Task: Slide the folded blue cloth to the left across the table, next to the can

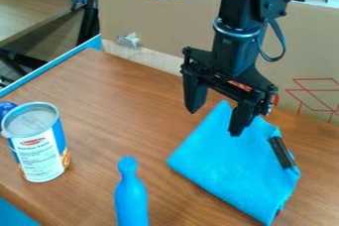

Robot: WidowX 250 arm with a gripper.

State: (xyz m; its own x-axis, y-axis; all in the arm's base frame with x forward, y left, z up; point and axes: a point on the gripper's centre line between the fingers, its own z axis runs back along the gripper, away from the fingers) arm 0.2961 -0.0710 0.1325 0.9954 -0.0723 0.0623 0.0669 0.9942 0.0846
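Observation:
The black gripper (215, 121) hangs over the upper left part of a folded blue cloth (232, 168), its two fingers apart with nothing between them. On the cloth's right side lies a short black cylindrical object (281, 152). A blue bowling-pin-shaped object (131, 195) is at the front, left of the cloth, its lower end cut off by the view's edge. A can (39, 145) with a white and blue label stands upright at the left. Whether the gripper touches the cloth cannot be told.
A blue round object (5, 107) sits behind the can at the left edge. The wooden table (109, 106) has a blue edge at its left. Behind it stands a cardboard panel (159, 22) with a crumpled silvery piece (130, 39) on it.

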